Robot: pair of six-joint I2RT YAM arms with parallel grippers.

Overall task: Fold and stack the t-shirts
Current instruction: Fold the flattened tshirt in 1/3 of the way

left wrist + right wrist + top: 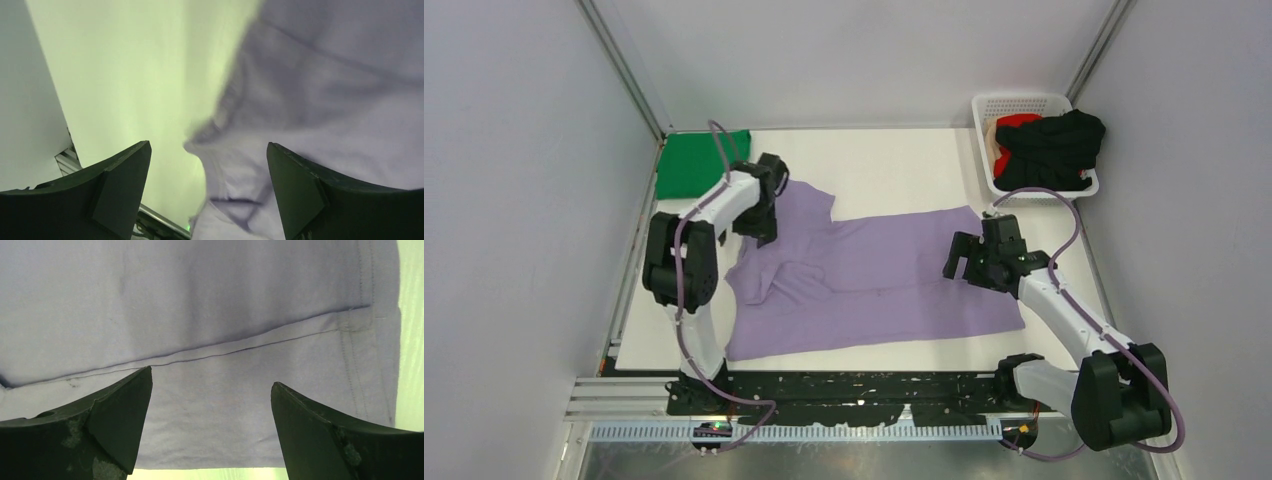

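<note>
I am holding my left end effector (209,190) and right end effector (211,425) wide and empty over the limp, light lavender-purple cloth t-shirt (874,275) spreading across the frame's centre on the white bench (894,160), judging its upper-left edge and right hem best to pinch.

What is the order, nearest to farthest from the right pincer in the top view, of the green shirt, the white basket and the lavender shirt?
1. The lavender shirt, spread directly beneath the right pincer.
2. The white basket, at the far right corner.
3. The green shirt, at the far left corner.
</note>
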